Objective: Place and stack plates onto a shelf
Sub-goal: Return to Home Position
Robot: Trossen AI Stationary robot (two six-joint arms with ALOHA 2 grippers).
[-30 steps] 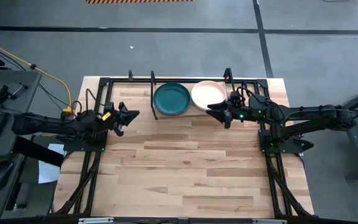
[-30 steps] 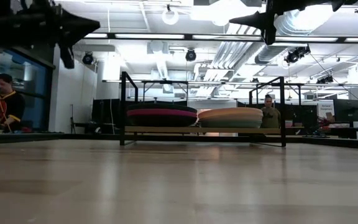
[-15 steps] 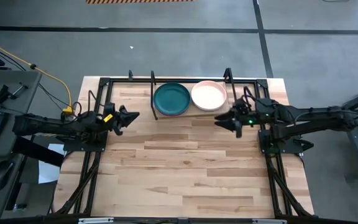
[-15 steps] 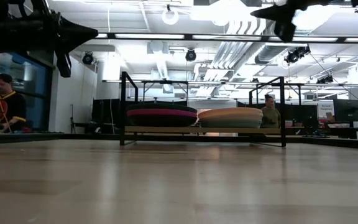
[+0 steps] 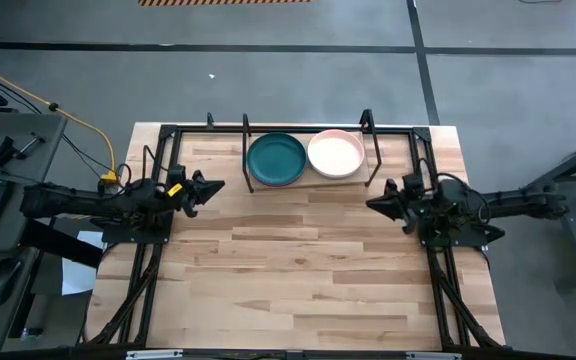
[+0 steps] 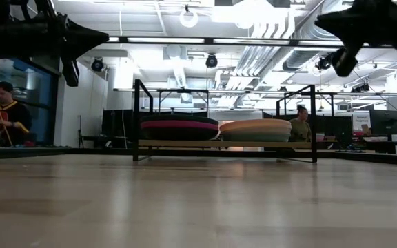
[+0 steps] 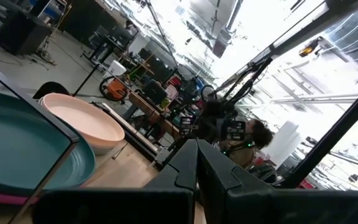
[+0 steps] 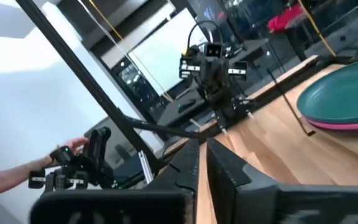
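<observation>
Two stacks sit on the shelf [image 5: 308, 131] at the upper middle of the high view. The dark teal plate [image 5: 276, 159] tops the left one and the pale pink plate [image 5: 336, 154] tops the right one, rims just beside each other. In the low view a magenta plate [image 6: 179, 127] shows under the teal. Layers below that can't be counted.

What changed: a second ago the right gripper [image 5: 373, 204] was up against the shelf's right end, beside the pink plate. Now it has pulled back right and down in the frame, near the table's right edge and well apart from the shelf. Its fingers are together with nothing between them, as the right wrist view shows. The plates did not shift as it left.

The left gripper [image 5: 219, 185] is parked at the left of the table, same spot as before, fingers together and holding nothing.

No plate shows on the tabletop [image 5: 298, 270] outside the shelf.

Judgement: stacking looks done. This is the retreat to rest pose, right arm nearly folded and left arm already there. Collision risk is low now the claw is clear of the shelf posts.
</observation>
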